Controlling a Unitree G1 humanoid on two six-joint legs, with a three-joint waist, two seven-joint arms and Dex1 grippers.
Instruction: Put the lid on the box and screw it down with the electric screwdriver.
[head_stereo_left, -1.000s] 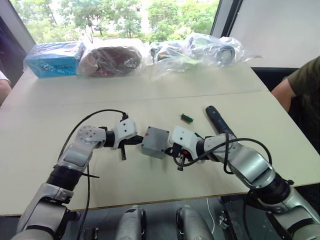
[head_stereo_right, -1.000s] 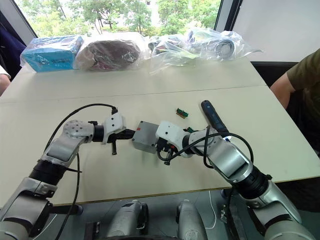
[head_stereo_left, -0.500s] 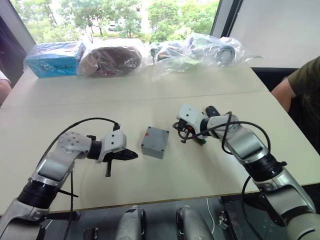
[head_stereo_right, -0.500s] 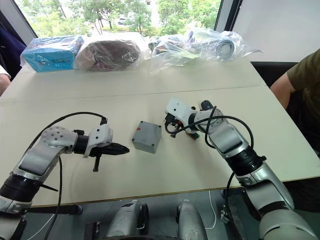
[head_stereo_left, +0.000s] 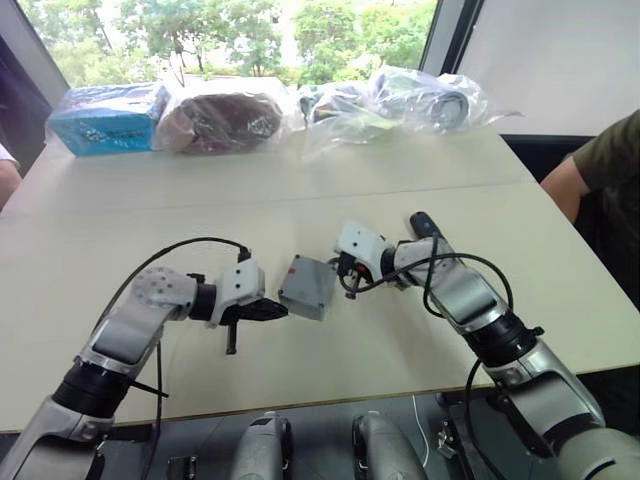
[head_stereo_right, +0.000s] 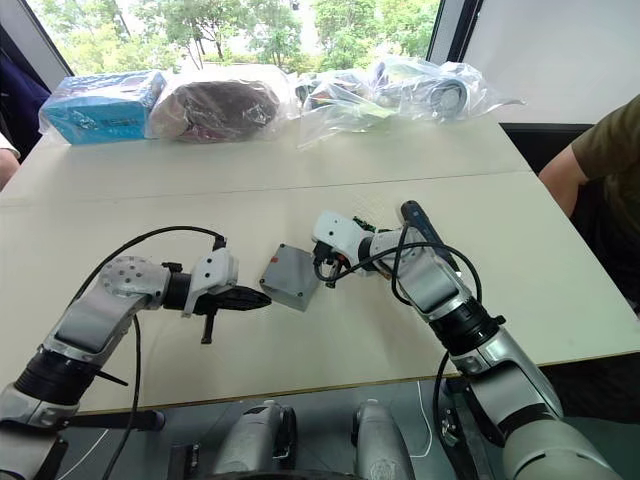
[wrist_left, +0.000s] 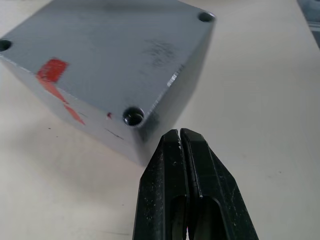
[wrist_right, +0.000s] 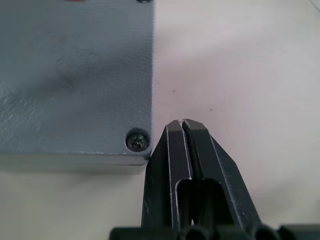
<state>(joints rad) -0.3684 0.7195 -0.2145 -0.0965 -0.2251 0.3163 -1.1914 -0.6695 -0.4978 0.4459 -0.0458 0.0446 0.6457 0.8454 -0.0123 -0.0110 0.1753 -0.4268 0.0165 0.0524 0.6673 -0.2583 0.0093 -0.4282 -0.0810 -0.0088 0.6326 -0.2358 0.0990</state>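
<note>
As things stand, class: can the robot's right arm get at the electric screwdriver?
Probably yes. The electric screwdriver lies on the table just behind the right gripper, which is shut beside the box; small green pieces lie between them.

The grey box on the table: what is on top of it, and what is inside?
The lid sits on the box, with a screw in one corner and a red mark. The inside is covered.

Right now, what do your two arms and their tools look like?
Both arms are silver-grey metal segments with black joints and white wrist housings, with black cables looping loosely along each forearm. The left tool and right tool each have two slim black tapered fingers with hollowed inner faces.
</note>
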